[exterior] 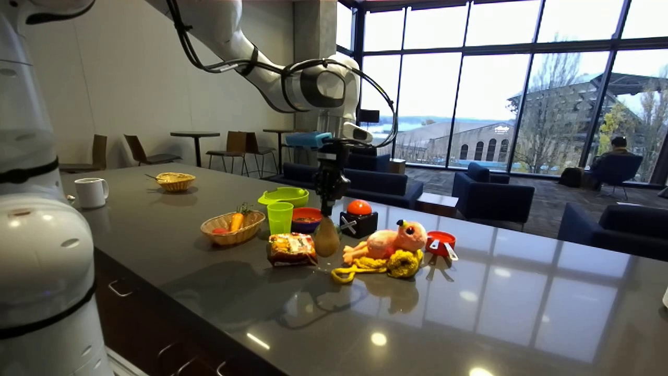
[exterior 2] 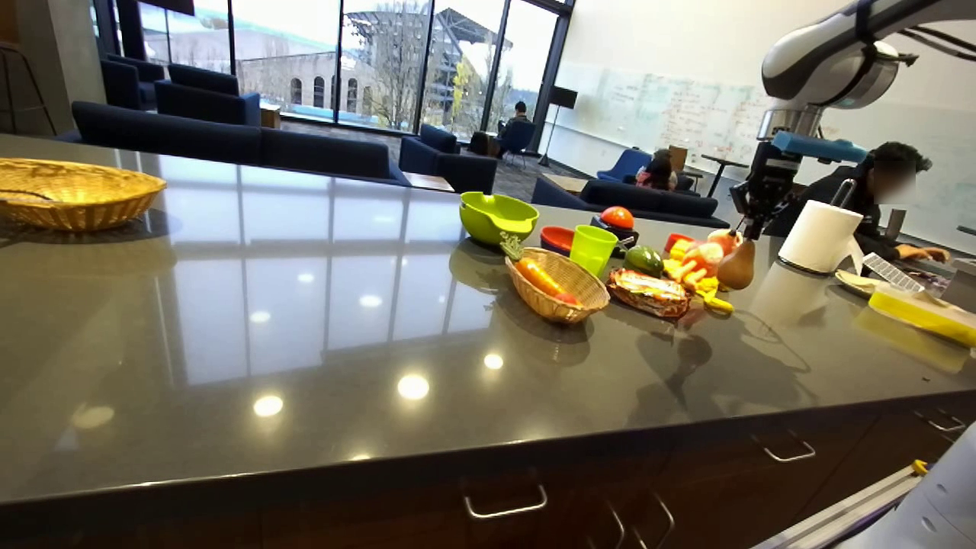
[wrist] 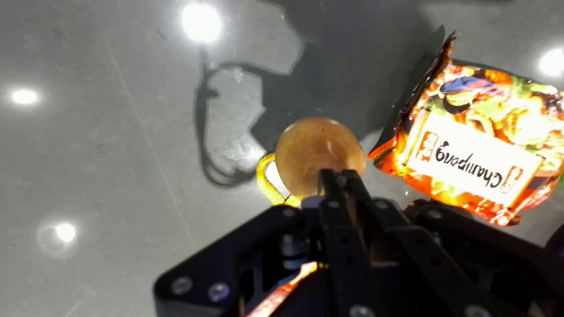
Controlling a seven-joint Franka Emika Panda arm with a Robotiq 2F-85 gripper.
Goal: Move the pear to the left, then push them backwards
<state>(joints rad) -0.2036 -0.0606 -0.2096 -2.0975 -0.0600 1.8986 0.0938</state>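
You held one pear (exterior: pixel 327 240) above the counter (exterior: pixel 417 334), the fingers of your gripper (wrist: pixel 339 179) clamped on its narrow end. In both exterior views one noodle packet (exterior: pixel 292 249) lay left of it, reading "Champong" in the wrist view, with two baskets (exterior: pixel 235 238) farther left. Beyond stood one green cup (exterior: pixel 280 218) and one orange button (exterior: pixel 359 207). Writing on the far whiteboard (exterior 2: pixel 640 107) was illegible.

You have the pear (exterior: pixel 327 240), tan-brown and smooth, pinched by its narrow end in the hand (exterior: pixel 326 211), hanging nearly upright, fat end down, above the tabletop (exterior: pixel 443 324). In both exterior views you see it between the tabletop's two long edges, touching neither.
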